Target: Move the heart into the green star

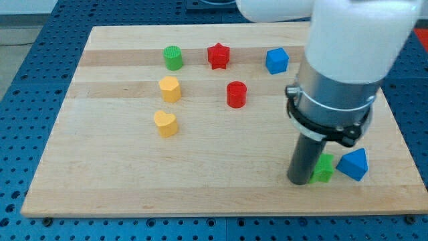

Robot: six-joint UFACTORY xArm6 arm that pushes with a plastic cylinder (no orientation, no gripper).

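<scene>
The yellow heart [165,123] is a small, matte, moulded block with two rounded lobes and a pointed base; it lies flat on the counter [100,181], left of centre. The green star [324,168] sits near the view's lower right and is partly hidden, so its outline cannot be fully made out. My tip [299,181] rests on the counter, touching or just beside the green star's left side, well apart from the heart. No pincer is fitted: the arm ends in a plain dark rod that holds nothing.

A blue triangular block [354,164] lies just right of the green star. A yellow hexagonal block [170,88] stands above the heart. A green cylinder [173,57], red star [218,56], blue cube [277,60] and red cylinder [236,94] occupy the upper area. The counter is pale wood with visible grain bands.
</scene>
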